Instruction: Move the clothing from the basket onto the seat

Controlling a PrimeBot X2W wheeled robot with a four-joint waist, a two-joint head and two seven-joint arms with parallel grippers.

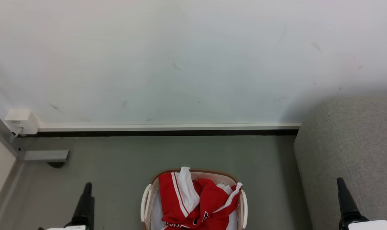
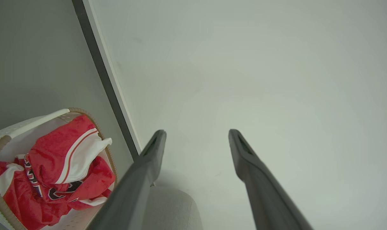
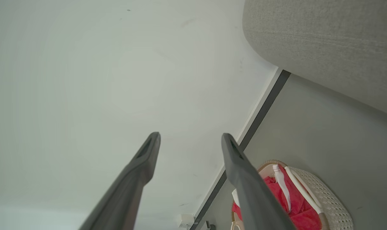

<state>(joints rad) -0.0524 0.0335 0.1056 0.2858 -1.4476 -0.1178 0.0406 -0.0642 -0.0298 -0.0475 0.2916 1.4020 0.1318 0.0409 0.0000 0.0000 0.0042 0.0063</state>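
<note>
At near left and near right, left gripper [image 2: 197, 132] and right gripper [image 3: 190, 135] are both spread and empty. Between them, somewhat closer to the left one, clothing [image 1: 193, 204] lies heaped in basket [image 1: 243, 204]. Seat [image 1: 349, 143] lies right, beside the right gripper.

I'm seeing the clothing [image 1: 193, 204] lying in the basket [image 1: 243, 207] on the floor [image 1: 116, 179], the wall [image 1: 180, 64] rising behind it, the seat [image 1: 349, 143] standing to its right.

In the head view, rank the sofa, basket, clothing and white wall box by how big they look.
1. sofa, though cropped
2. basket, also cropped
3. clothing, nearly filling the basket, so a close call
4. white wall box
</note>
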